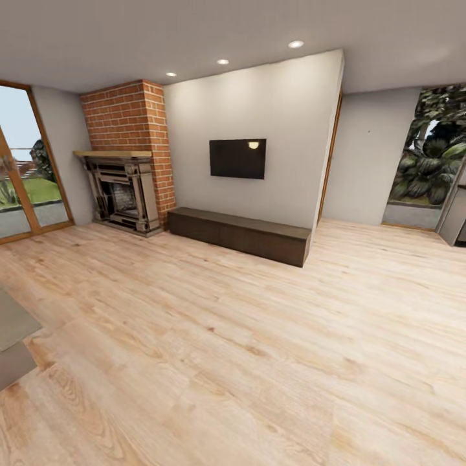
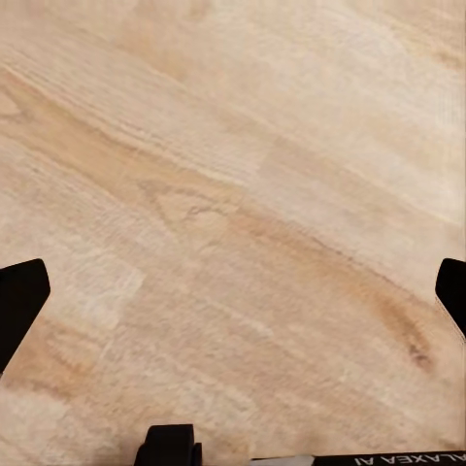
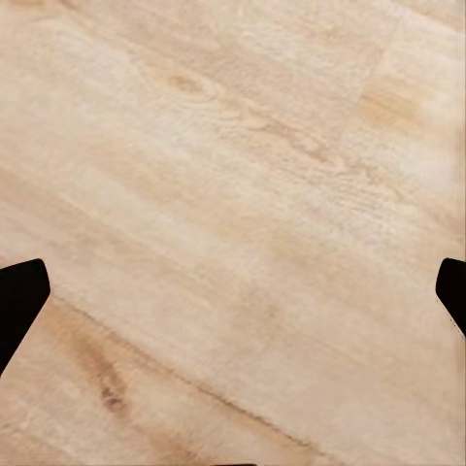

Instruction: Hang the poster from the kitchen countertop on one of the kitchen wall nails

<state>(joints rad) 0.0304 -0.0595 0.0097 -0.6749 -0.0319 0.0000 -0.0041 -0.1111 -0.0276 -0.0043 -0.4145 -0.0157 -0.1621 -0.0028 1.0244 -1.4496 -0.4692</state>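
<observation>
Nearest the robot, both wrist cameras look straight down on pale wooden floor [image 2: 233, 194]. The left gripper [image 2: 233, 291] has its two dark fingertips at opposite edges of its view, spread wide with nothing between them, and the right gripper [image 3: 233, 291] stands the same way, fingers parted and empty over bare planks. In the head view, a grey corner of some low furniture [image 1: 13, 336] juts in at the left edge, close enough that a careless turn of the base could clip it. Further off, a long dark low cabinet [image 1: 239, 234] sits against a white partition wall with a wall-mounted television [image 1: 237, 158] above it, and a brick fireplace [image 1: 126, 165] stands to its left beside a glazed door [image 1: 26, 168]. The poster and the kitchen countertop are nowhere among these things, so the task appears to be at the travelling stage, with the pick-up not begun. The likeliest route looks to be the opening [image 1: 382, 162] right of the partition, where a grey edge [image 1: 453, 217] may be an appliance. The main risks are driving toward the wrong room, or cutting the partition's corner too tightly and striking it with an outstretched arm.
</observation>
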